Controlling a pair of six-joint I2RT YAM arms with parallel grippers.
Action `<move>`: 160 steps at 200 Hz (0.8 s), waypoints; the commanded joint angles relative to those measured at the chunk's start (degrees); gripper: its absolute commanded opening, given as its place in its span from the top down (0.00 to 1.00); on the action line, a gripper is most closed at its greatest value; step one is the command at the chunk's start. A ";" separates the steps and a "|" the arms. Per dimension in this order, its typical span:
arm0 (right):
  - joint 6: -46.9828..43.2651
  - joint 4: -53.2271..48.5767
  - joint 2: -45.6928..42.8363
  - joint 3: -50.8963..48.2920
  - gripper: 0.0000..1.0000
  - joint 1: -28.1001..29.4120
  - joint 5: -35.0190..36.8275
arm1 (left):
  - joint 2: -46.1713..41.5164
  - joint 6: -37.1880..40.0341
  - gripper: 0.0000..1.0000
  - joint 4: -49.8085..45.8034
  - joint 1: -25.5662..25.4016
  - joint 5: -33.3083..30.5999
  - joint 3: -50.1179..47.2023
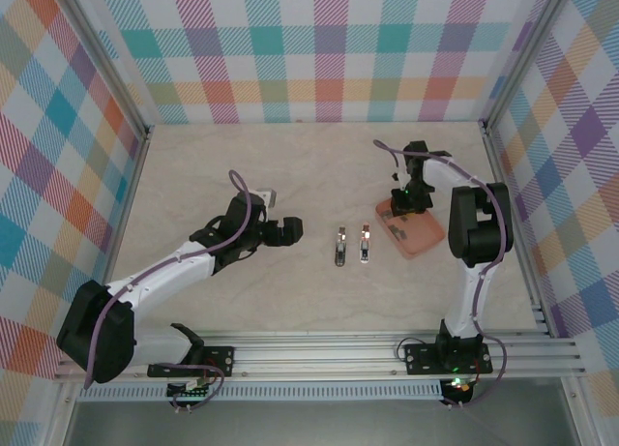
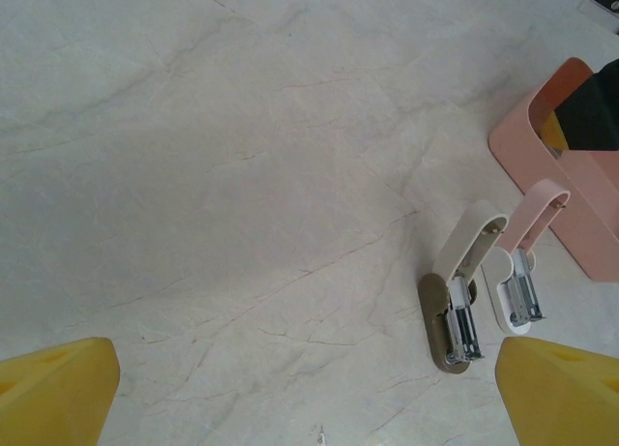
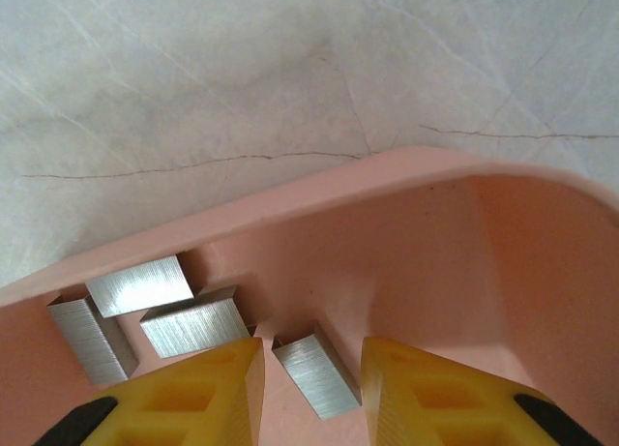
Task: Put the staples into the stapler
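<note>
**Strip pickup, overhead and wrist views.** Your right pincer (image 3: 309,349) hangs tip-down inside the salmon tray (image 3: 542,272). Its yellow fingers (image 3: 198,393) are drawn in on either side of one staple strip (image 3: 317,378) lying on the tray floor. The jaws are narrowed to about the strip's width. A thin shadow shows along the strip's right flank, so you cannot tell whether the pads already press the metal or merely bracket it.

The remaining staples (image 3: 191,326), three blocks, lie crowded against the tray wall just beside the chosen one. The pincer straddles the strip that lies most apart, probably because the fingers have room on both of its flanks there.

Your left pincer (image 1: 288,231) is spread fully wide and carries nothing. It is held well above the table (image 1: 242,165) and faces the two staplers.

The beige stapler (image 2: 455,306) and the pink stapler (image 2: 522,277) lie side by side between the arms, the pink one nearer the tray. Both are hinged open with their metal magazine channels turned upward, which is the posture that lets a strip drop in from above.

The left arm appears placed to steady a stapler once a strip arrives. Loading has not begun, since both channels look unfilled. Your next move calls for a firm, square squeeze and a straight lift, because a skewed grip could twist the strip or drag its neighbours.
</note>
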 commanded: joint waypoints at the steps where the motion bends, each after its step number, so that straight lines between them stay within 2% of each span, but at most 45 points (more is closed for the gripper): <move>1: -1.17 0.24 1.05 -1.04 0.68 0.38 0.52 | 0.25 -0.26 0.00 0.37 0.56 0.07 1.83; 97: -0.95 2.29 2.89 -2.16 0.76 0.47 3.26 | 0.04 -0.30 0.00 0.74 0.56 0.57 1.93; 160: 0.47 4.37 -0.87 -3.67 0.82 0.51 4.00 | -1.06 -0.36 0.00 1.51 0.49 0.04 1.45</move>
